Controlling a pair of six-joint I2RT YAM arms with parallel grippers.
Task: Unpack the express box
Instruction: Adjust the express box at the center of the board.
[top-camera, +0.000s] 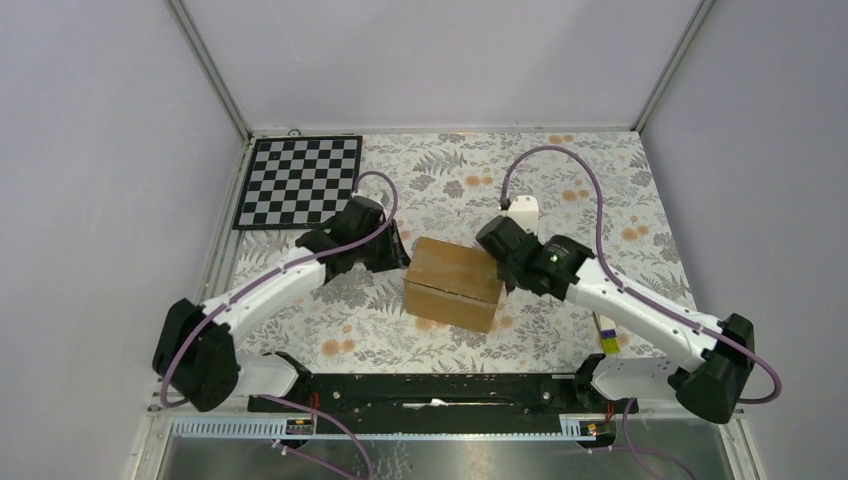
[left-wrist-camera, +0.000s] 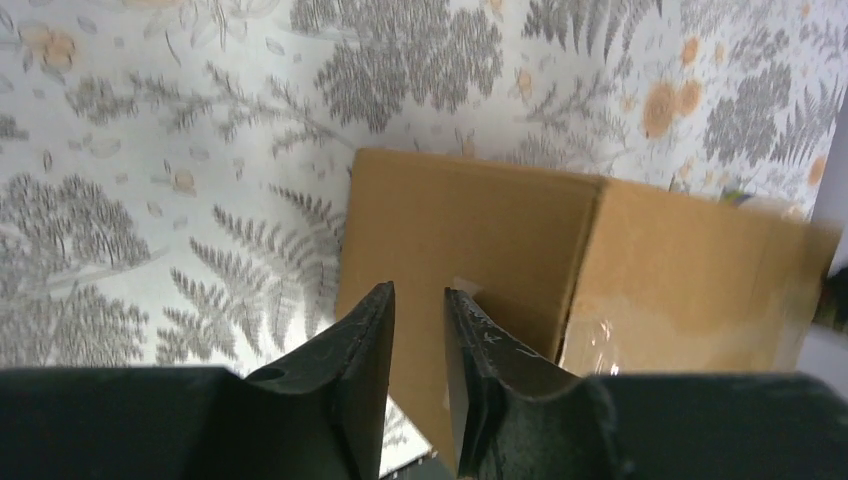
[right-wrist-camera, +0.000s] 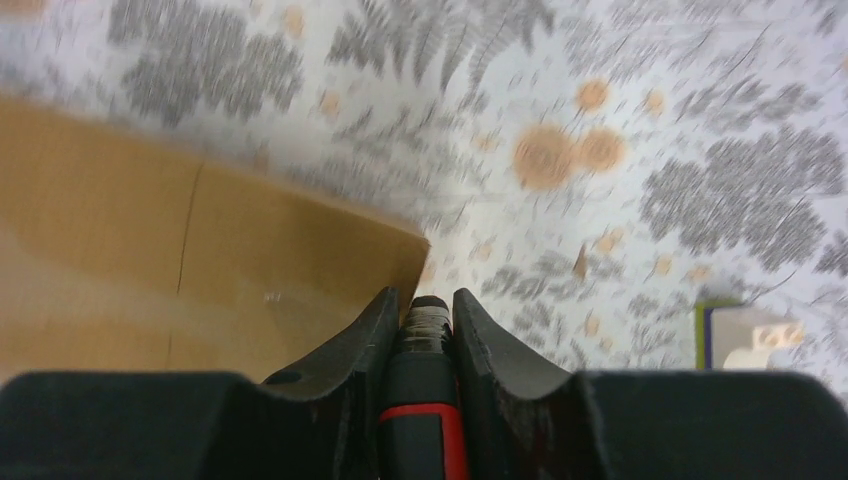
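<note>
The express box (top-camera: 452, 282), a plain brown carton with clear tape on its seam, lies at the middle of the floral table. My left gripper (top-camera: 396, 256) is at the box's left end. In the left wrist view its fingers (left-wrist-camera: 420, 292) stand a narrow gap apart over the box's (left-wrist-camera: 480, 220) near face, and cardboard and a bit of the table show through the gap. My right gripper (top-camera: 498, 264) sits at the box's right end. It is shut (right-wrist-camera: 421, 296) on a black, red-trimmed cutter (right-wrist-camera: 420, 400), whose tip is beside the box corner (right-wrist-camera: 300, 260).
A black-and-white checkerboard (top-camera: 300, 182) lies at the back left. A small yellow and purple item (top-camera: 607, 336) lies by the right arm. A white piece (right-wrist-camera: 752, 336) with a coloured edge shows in the right wrist view.
</note>
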